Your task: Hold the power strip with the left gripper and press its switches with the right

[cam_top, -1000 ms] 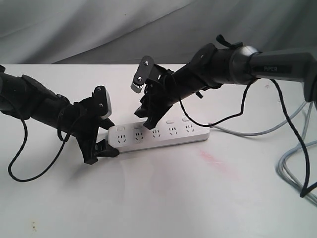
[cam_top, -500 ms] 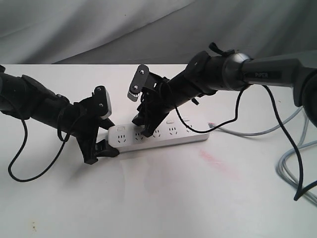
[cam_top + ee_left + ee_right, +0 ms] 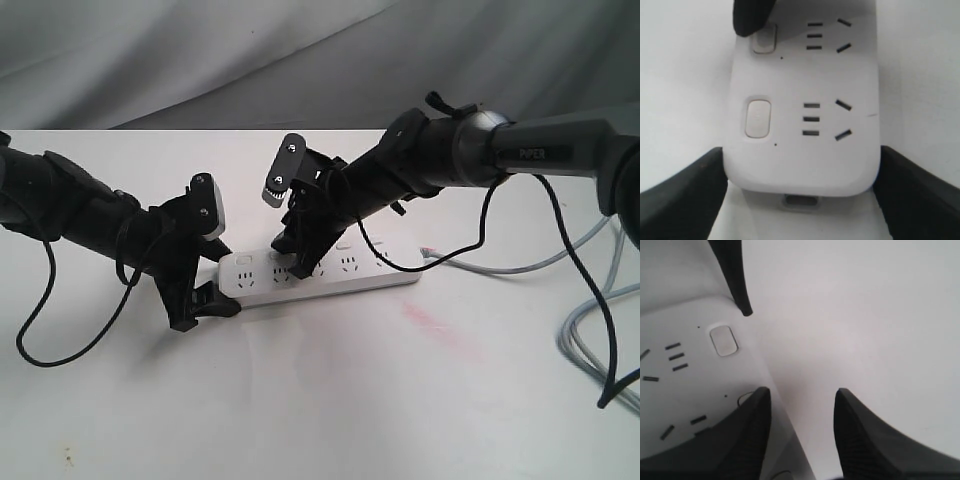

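The white power strip (image 3: 330,275) lies flat on the table. My left gripper (image 3: 205,265) is around its left end, one black finger on each side (image 3: 680,197). The end switch (image 3: 758,118) is uncovered. My right gripper (image 3: 285,232) stands open above the strip, its upper finger (image 3: 283,170) raised in the air. Its lower fingertip (image 3: 752,15) rests on the second switch (image 3: 765,40). In the right wrist view, the right gripper (image 3: 802,392) has one finger over the strip (image 3: 685,390), hiding most of that switch, and the other over bare table.
The strip's grey cord (image 3: 500,268) runs right to a bundle of grey cables (image 3: 590,330) near the table's right edge. A loose black cable loop (image 3: 60,350) hangs under the left arm. A faint pink stain (image 3: 430,320) marks the table before the strip. Grey cloth hangs behind.
My right gripper has dipped, bringing its lower fingertip onto the second switch. The left gripper and the strip have not moved.
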Motion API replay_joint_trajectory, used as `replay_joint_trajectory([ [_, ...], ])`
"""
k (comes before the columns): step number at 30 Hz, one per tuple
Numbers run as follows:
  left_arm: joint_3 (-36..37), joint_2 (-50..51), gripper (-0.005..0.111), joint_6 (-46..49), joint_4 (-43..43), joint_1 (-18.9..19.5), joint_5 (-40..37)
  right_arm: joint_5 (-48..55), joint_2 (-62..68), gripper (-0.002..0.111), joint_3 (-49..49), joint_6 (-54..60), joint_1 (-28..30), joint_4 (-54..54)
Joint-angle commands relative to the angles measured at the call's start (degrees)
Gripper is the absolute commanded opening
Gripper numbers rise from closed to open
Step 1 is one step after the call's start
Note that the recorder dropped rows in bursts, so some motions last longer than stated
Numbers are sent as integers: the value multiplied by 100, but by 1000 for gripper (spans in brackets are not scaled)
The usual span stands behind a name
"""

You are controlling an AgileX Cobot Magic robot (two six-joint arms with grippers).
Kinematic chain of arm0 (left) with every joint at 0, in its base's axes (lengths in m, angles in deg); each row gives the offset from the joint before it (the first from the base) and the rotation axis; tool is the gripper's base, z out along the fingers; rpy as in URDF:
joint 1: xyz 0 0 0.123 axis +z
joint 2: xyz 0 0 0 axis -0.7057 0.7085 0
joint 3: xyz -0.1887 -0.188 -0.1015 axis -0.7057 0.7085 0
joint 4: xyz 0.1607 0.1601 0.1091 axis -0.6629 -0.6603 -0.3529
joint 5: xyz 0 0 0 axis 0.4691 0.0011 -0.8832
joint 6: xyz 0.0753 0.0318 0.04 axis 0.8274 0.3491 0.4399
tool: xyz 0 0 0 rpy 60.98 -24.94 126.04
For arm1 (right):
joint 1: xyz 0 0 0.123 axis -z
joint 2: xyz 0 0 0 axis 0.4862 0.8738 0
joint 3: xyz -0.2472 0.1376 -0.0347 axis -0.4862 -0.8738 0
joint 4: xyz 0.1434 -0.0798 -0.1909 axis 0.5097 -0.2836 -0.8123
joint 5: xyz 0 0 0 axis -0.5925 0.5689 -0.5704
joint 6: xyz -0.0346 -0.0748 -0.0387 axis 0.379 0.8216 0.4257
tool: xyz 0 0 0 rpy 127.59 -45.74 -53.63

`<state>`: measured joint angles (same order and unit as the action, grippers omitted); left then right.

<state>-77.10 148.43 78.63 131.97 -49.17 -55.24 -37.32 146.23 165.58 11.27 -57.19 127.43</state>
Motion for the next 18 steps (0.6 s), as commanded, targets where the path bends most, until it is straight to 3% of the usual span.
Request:
replay_joint_trajectory([
  [1,-21,12,65,0,-49,-37,0,84,174,39,-106,73,-24,-84],
  [18,-21,12,65,0,-49,-37,0,248,366,39,-106,0,-100,-356],
])
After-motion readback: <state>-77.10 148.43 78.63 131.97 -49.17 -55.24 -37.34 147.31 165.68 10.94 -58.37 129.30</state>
